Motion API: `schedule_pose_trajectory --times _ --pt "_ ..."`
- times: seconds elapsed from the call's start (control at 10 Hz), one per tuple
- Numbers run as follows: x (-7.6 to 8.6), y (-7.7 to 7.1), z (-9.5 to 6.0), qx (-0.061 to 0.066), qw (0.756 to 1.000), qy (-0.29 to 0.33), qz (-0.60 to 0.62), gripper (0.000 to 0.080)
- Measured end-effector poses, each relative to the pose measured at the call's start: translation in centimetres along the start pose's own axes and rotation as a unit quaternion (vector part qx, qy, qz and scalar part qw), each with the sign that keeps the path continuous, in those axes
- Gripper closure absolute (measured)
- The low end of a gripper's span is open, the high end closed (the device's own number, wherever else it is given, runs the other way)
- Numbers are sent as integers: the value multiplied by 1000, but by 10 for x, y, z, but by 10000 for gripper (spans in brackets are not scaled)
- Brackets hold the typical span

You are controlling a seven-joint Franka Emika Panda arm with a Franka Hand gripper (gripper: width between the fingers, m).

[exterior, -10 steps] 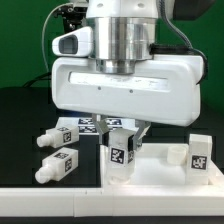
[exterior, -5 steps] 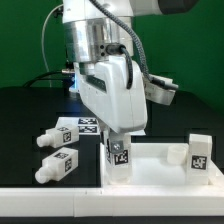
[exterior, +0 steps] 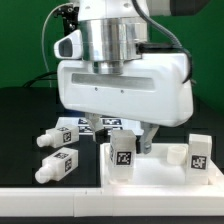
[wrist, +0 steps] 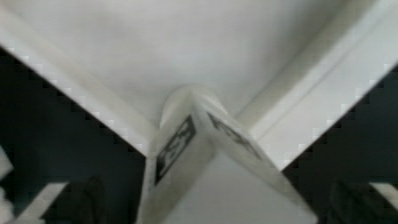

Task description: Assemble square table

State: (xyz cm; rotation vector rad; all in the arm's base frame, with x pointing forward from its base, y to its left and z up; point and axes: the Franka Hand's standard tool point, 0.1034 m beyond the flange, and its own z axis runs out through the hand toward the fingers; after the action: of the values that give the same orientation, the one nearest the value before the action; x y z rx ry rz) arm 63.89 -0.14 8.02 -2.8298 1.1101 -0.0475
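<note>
**Leg standing in the corner, worrying about knocking it over**

I'm hovering my gripper [exterior: 122, 138] right over the near-left corner of the square table top [exterior: 160, 174]. A tagged leg [exterior: 122, 157] is standing upright there, between my jaws. As far as I can tell they're gaping wide, one finger either side and neither touching the leg. The wrist view is showing the same thing, with the leg [wrist: 205, 165] dead centre and space on both sides.

What's bugging me is that I can't see how well that leg is seated in its corner hole. If it's only sitting loose, clipping it with a finger on the way out is probably going to tip it.

Another leg [exterior: 200, 152] is standing at the top's right end. Two more [exterior: 57, 137] [exterior: 58, 167] are lying on the black table on the exterior view's left, so a low swing over there is risking a bump too.
</note>
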Motion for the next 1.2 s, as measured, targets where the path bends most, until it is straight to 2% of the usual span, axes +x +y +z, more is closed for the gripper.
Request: schedule_pose_trajectory --times 0.3,0.4,0.5,0.6,0.7,0.8,0.9,1.0,1.1,1.2 --pt "-3 1 0 -4 992 -3 -125 151" --pt "-2 1 0 -9 979 0 -203 151" --pt "-1 -2 -1 -15 952 9 -307 151" --pt "-1 -2 -1 -12 944 9 -330 151" --pt "-1 -1 0 -14 952 9 -307 151" --pt "0 -1 0 -14 951 9 -308 269" --pt "-1 -1 0 -13 958 9 -287 269" --pt "0 -1 0 -13 971 9 -240 452" --pt "0 0 0 -13 979 10 -205 513" --pt "1 0 0 -13 988 12 -155 513"
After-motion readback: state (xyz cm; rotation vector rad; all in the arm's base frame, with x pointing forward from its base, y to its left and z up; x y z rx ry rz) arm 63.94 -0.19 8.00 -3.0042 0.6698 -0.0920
